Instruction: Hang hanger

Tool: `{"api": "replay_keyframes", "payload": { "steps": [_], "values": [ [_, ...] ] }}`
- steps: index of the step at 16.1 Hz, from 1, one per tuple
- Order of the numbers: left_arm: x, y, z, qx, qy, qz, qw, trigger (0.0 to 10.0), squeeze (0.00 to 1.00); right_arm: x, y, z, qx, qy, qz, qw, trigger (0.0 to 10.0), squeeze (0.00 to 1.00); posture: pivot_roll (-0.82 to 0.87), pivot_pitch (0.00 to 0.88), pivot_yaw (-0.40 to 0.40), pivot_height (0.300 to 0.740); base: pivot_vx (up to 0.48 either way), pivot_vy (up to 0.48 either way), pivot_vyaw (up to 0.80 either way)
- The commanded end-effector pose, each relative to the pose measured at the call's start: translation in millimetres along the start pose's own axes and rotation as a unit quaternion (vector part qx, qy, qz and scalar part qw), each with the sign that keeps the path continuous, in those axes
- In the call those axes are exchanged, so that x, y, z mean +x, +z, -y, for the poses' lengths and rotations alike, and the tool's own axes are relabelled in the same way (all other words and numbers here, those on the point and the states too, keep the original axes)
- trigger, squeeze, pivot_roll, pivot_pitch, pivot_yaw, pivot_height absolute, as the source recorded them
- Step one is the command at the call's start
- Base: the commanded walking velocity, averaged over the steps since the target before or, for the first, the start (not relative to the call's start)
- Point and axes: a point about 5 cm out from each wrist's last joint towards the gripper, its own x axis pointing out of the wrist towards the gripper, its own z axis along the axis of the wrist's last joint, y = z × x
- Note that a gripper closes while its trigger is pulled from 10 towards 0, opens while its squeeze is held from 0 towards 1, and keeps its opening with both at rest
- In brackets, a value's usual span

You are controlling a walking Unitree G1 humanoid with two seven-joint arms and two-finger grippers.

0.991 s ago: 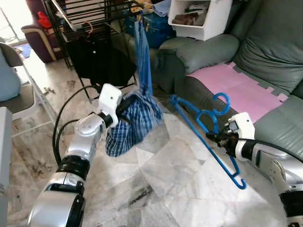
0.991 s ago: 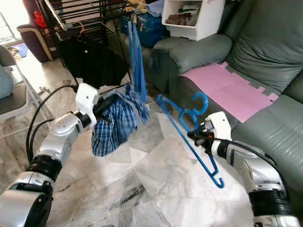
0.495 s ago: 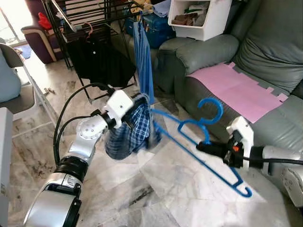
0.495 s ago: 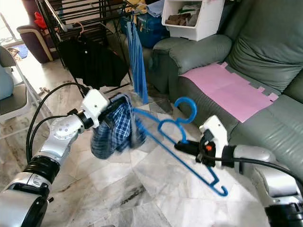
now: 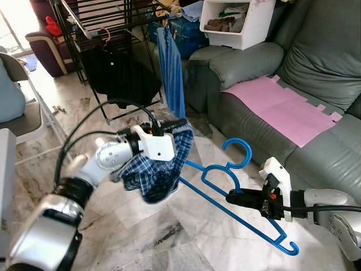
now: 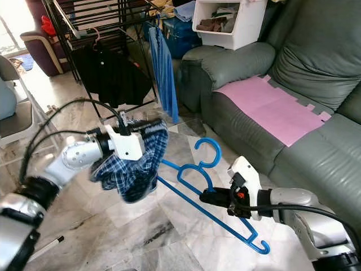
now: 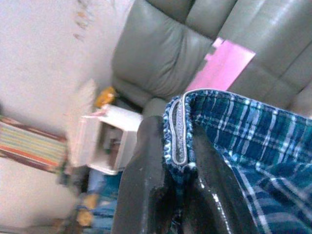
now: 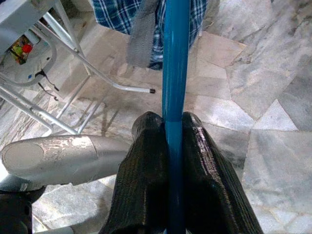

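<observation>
A blue plastic hanger [image 5: 234, 195] is held above the marble floor, hook up, with my right gripper [image 5: 232, 198] shut on its shoulder beside the hook; the right wrist view has the blue bar [image 8: 174, 97] pinched between both fingers. One end of the hanger reaches into a blue plaid shirt [image 5: 161, 166] that hangs bunched from my left gripper [image 5: 179, 122]. The left gripper is shut on the shirt's hem [image 7: 178, 131], seen clamped between its fingers in the left wrist view.
A black drying rack [image 5: 107, 28] with a black garment [image 5: 121, 70] and a blue cloth [image 5: 172, 73] stands behind. A grey sofa [image 5: 316, 62] with a pink mat [image 5: 282, 107] lies at the right. A white bin [image 5: 240, 22] sits behind the armrest.
My left gripper swung the plaid shirt right. The right gripper moved left with the hanger, whose end now sits inside the shirt.
</observation>
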Motion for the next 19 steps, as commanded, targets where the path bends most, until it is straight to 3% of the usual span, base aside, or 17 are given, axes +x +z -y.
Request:
{"api": "replay_keyframes", "payload": {
  "steps": [1, 3, 6, 7, 8, 10, 12, 15, 17, 18, 19],
  "values": [
    [0.8, 0.1, -10.3, 0.046, 0.01, 0.005, 0.999, 10.0, 0.0, 0.4, 6.8, -7.1, -0.014, 0.021, 0.006, 1.0, 10.0, 0.0, -0.15, 0.0, 0.061, 0.74, 0.0, 0.0, 0.0],
    [1.0, -0.7, -14.4, 0.071, 0.024, 0.005, 0.997, 10.0, 0.0, 2.3, 6.6, -4.9, -0.011, 0.012, 0.011, 1.0, 10.0, 0.0, -0.15, 0.0, 0.063, 0.74, 0.0, 0.0, 0.0],
    [7.4, 13.7, -23.6, 0.073, 0.088, 0.05, 0.992, 10.0, 0.0, 17.3, 13.1, 4.1, 0.01, -0.025, 0.062, 0.998, 10.0, 0.0, -0.15, 0.0, 0.059, 0.74, 0.0, 0.0, 0.0],
    [10.7, 22.2, -22.6, 0.069, 0.105, 0.077, 0.989, 10.0, 0.0, 26.4, 20.6, 19.9, 0.049, -0.087, 0.111, 0.989, 10.0, 0.0, -0.14, 0.0, 0.056, 0.74, 0.0, 0.0, 0.0],
    [14.2, 29.7, -18.4, 0.072, 0.115, 0.1, 0.986, 10.0, 0.0, 36.4, 29.1, 20.1, 0.123, -0.07, 0.169, 0.975, 10.0, 0.0, -0.14, 0.0, 0.056, 0.74, 0.0, 0.0, 0.0],
    [15.7, 27.3, -12.6, 0.083, 0.105, 0.09, 0.987, 10.0, 0.0, 42.7, 31.6, 2.6, 0.101, -0.01, 0.168, 0.981, 10.0, 0.0, -0.13, 0.0, 0.051, 0.74, 0.0, 0.0, 0.0],
    [11.7, 13.3, -15.4, 0.101, 0.112, 0.048, 0.987, 10.0, 0.0, 37.1, 32.3, -10.0, 0.099, 0.044, 0.177, 0.978, 10.0, 0.0, -0.14, 0.0, 0.054, 0.74, 0.0, 0.0, 0.0],
    [10.6, 10.2, -23.0, 0.116, 0.138, 0.038, 0.983, 10.0, 0.0, 32.5, 31.9, -16.0, 0.109, 0.067, 0.188, 0.974, 10.0, 0.0, -0.14, 0.0, 0.055, 0.74, 0.0, 0.0, 0.0],
    [15.7, 23.0, -27.5, 0.105, 0.166, 0.076, 0.977, 10.0, 0.0, 38.4, 32.5, 21.1, 0.164, -0.091, 0.229, 0.955, 10.0, 0.0, -0.15, 0.0, 0.057, 0.74, 0.0, 0.0, 0.0],
    [17.1, 25.8, -25.8, 0.101, 0.167, 0.084, 0.977, 10.0, 0.0, 38.0, 32.5, 38.9, 0.186, -0.173, 0.245, 0.936, 10.0, 0.0, -0.15, 0.0, 0.057, 0.74, 0.0, 0.0, 0.0],
    [17.9, 25.7, -24.3, 0.102, 0.17, 0.086, 0.976, 10.0, 0.0, 36.0, 33.5, 45.0, 0.2, -0.2, 0.257, 0.924, 10.0, 0.0, -0.15, 0.0, 0.057, 0.74, 0.0, 0.0, 0.0]
  ]
}}
